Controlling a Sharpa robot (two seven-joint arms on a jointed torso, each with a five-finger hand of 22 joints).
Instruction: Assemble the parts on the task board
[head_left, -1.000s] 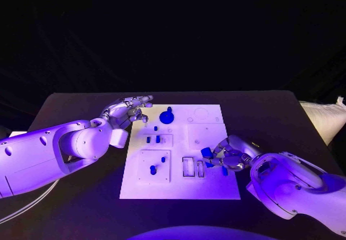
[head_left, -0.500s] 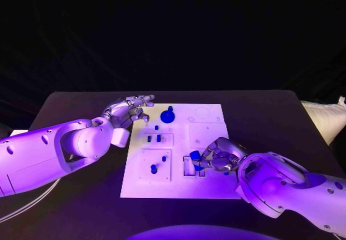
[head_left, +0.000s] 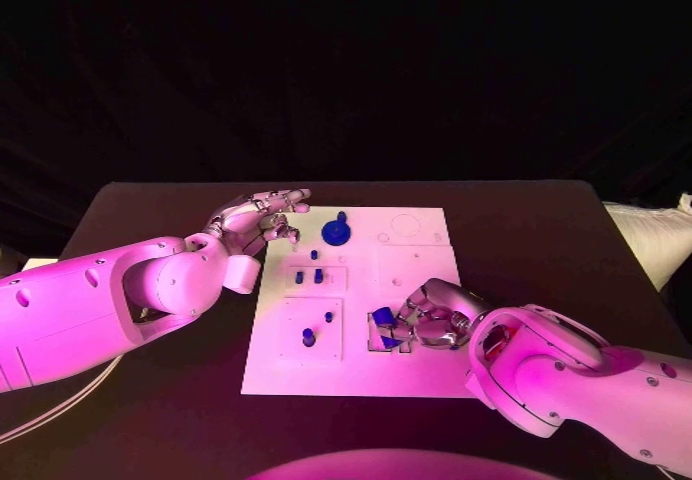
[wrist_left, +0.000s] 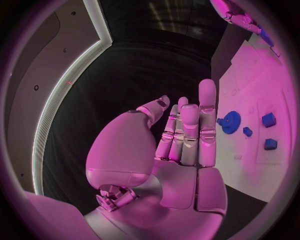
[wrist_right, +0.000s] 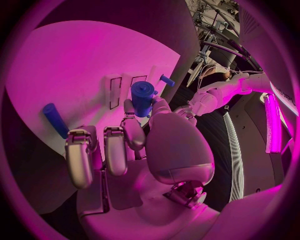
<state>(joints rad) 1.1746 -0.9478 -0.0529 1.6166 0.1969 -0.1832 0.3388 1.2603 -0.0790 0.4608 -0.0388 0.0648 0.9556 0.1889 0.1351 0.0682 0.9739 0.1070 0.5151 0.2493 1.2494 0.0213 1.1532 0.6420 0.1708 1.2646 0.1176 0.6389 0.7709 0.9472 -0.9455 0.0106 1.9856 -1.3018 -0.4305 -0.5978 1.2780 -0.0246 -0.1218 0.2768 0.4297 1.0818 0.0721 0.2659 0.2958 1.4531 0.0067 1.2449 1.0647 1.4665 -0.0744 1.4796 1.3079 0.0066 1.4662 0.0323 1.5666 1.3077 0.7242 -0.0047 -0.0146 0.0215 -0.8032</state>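
The white task board (head_left: 418, 262) lies mid-table. My right hand (head_left: 430, 322) hovers over its lower middle and pinches a blue block part (head_left: 385, 316) just above the two narrow slots (head_left: 378, 338). In the right wrist view the blue block (wrist_right: 142, 96) sits between thumb and fingers (wrist_right: 132, 131), close to the slots (wrist_right: 115, 92). My left hand (head_left: 263, 222) hovers over the board's upper left edge, fingers (wrist_left: 187, 131) straight and holding nothing. A blue gear (head_left: 335, 234) stands near it; the left wrist view shows that gear (wrist_left: 230, 121) too.
Small blue pegs (head_left: 307, 277) stand in the left middle plate, and others (head_left: 307, 338) in the lower left plate. A blue bar (wrist_right: 53, 119) lies loose on the board beside my right hand. Black table (head_left: 548, 230) surrounds the board.
My right hand has carried the blue block left from just right of the narrow slots to above them. The left hand has stayed in place.
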